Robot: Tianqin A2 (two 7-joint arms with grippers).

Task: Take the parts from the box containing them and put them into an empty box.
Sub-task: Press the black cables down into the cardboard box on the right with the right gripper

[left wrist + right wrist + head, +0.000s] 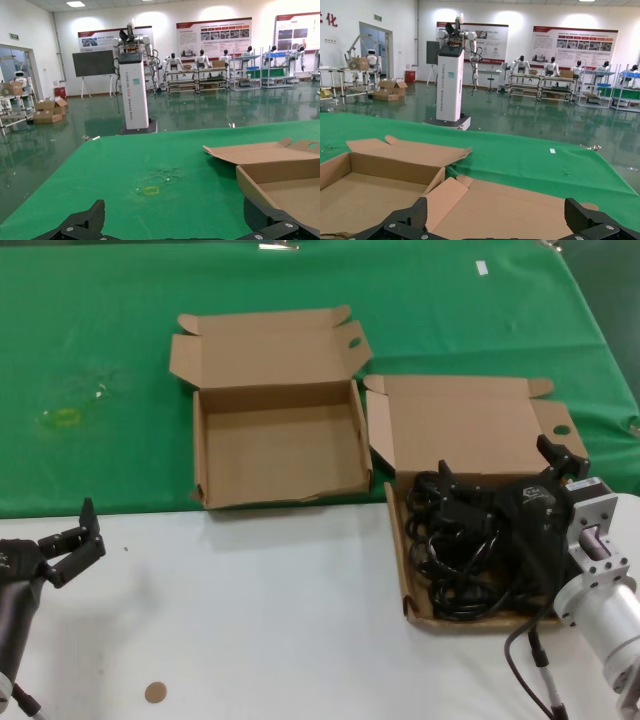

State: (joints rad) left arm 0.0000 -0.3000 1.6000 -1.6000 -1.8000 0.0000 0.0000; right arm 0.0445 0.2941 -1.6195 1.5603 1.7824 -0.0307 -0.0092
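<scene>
A: Well, head view first. Item one?

B: Full box (420,612), right side, lid back. Black power cords (462,558) piled inside, all of them as far as one can tell. Right gripper (505,477) hangs over the pile, fingers spread wide, holding nothing.

A: Item two?

B: Empty box (280,455), left of it on the green cloth (100,360), bare inside. Left gripper (70,540) low at the table's near left, well apart, fingers parted, nothing in them.

A: Left wrist view?

B: Green cloth, corner of the empty box (280,187), fingertips (85,220) set wide.

A: Right wrist view?

B: Both boxes' cardboard, fingertips (410,217) wide; cords hidden below.

A: Progress?

B: Judged nil: no cord transferred, whole pile remaining.
</scene>
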